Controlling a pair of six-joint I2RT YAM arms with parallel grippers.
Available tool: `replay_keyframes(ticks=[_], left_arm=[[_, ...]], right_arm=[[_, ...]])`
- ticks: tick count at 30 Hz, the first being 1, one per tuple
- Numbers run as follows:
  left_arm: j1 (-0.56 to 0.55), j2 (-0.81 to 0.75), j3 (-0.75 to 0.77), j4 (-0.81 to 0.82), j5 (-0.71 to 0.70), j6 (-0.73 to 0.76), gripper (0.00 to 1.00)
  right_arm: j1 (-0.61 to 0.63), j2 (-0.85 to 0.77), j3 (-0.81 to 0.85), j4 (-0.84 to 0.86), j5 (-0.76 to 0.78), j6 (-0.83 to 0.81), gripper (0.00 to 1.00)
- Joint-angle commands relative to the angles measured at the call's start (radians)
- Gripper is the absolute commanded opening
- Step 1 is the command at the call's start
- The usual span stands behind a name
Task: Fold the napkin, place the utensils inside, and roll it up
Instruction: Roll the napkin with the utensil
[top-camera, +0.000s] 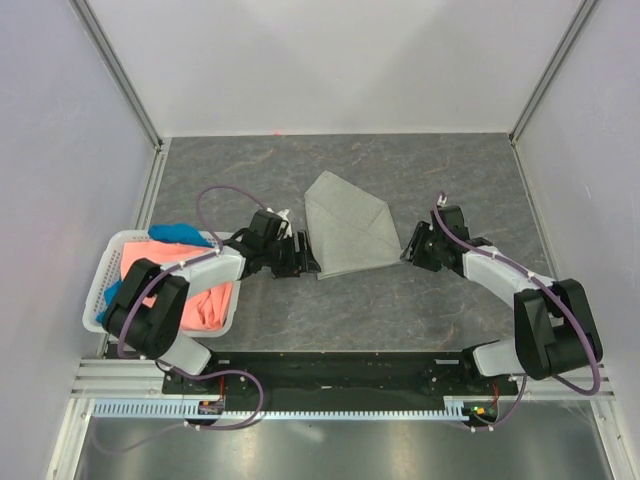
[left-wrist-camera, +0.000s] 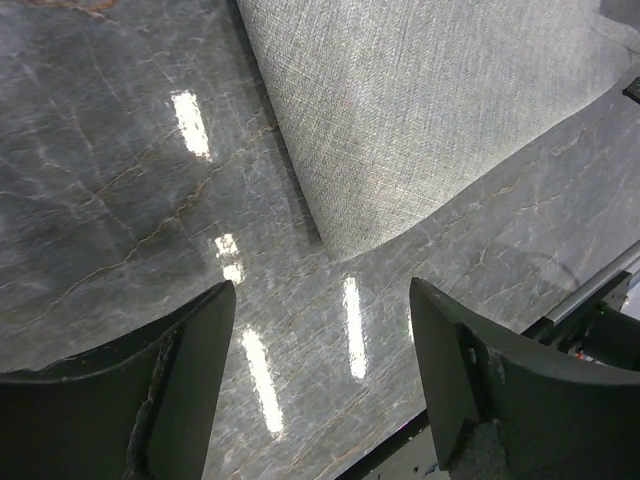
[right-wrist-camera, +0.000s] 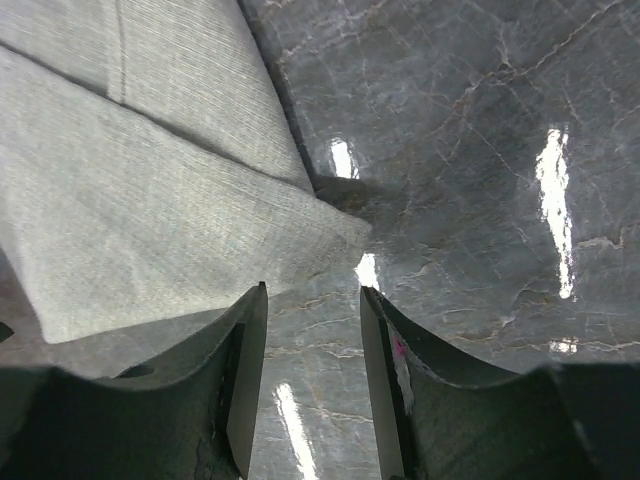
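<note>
The light grey napkin (top-camera: 345, 228) lies folded into an angular shape at the table's middle. It also shows in the left wrist view (left-wrist-camera: 430, 110) and the right wrist view (right-wrist-camera: 150, 200). My left gripper (top-camera: 303, 262) (left-wrist-camera: 320, 300) is open and empty, low over the table just short of the napkin's near left corner. My right gripper (top-camera: 407, 250) (right-wrist-camera: 313, 300) is open and empty, just short of the napkin's right corner. Neither touches the cloth. The pinkish-brown utensils are out of view.
A white basket (top-camera: 105, 270) stands at the left edge, holding a coral-orange cloth (top-camera: 205, 300) and a blue cloth (top-camera: 175, 233). White walls close in the back and sides. The black base rail (top-camera: 340, 370) runs along the near edge.
</note>
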Motion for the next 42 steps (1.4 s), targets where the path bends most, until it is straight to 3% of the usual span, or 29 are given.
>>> replay_keyframes(ticks=[1,20,30,36,42], left_arm=[[-0.012,0.046,0.024,0.059,0.021,-0.044,0.75],[-0.024,0.201,0.083,0.070,0.026,-0.035,0.69],[-0.024,0.236,0.078,0.086,0.035,-0.030,0.53],[-0.023,0.233,0.063,0.086,0.027,-0.028,0.40],[-0.021,0.213,0.040,0.082,0.006,-0.033,0.36]], right_arm=[[-0.017,0.033,0.020,0.060,-0.011,-0.027,0.50],[-0.075,0.100,-0.043,0.212,-0.104,-0.010,0.44],[-0.072,0.143,-0.079,0.311,-0.190,0.036,0.22],[-0.061,0.145,-0.079,0.333,-0.202,0.039,0.18],[-0.056,0.146,-0.066,0.333,-0.198,0.027,0.21]])
